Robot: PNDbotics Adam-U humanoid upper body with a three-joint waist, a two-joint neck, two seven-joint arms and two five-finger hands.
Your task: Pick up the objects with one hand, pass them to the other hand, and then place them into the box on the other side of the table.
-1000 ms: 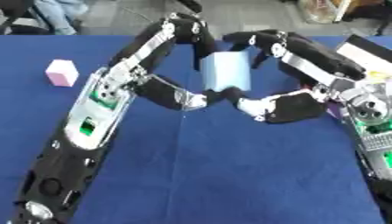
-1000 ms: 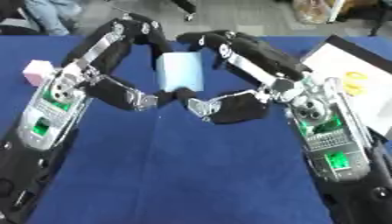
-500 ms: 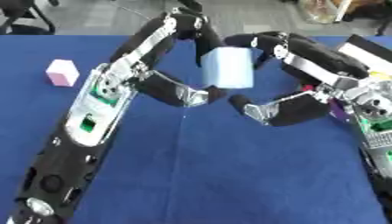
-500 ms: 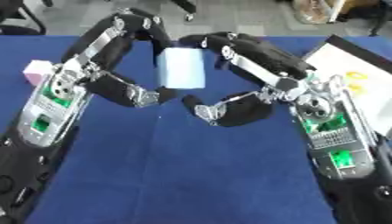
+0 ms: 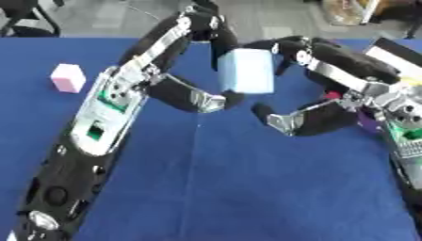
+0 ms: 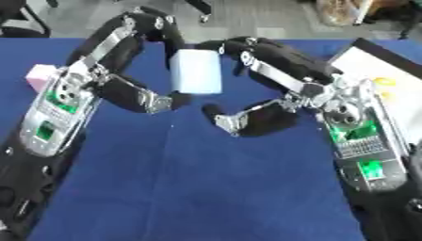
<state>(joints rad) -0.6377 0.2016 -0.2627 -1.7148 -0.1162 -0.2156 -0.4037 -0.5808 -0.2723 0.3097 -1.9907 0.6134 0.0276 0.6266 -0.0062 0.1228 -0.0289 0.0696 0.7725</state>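
A light blue block (image 5: 246,70) hangs above the blue table (image 5: 247,188) at the centre back. My left hand (image 5: 124,89) is shut on it: its fingers (image 5: 210,33) curl over the block's top left and its thumb (image 5: 206,100) presses under the bottom edge. From the right, my right hand (image 6: 350,117) reaches in with curved fingers (image 5: 288,47) beside the block's upper right corner. Whether they touch it I cannot tell. The right thumb (image 5: 284,121) stands apart, below and to the right of the block.
A pink block (image 5: 68,77) stands on the cloth at the far left. A white box (image 6: 375,66) holding something yellow (image 6: 383,82) sits at the right edge, behind my right arm. Chair legs and a floor show beyond the table's far edge.
The right thumb has come away from the block's underside and swung down to the right. The left hand keeps the block and has lifted it slightly.
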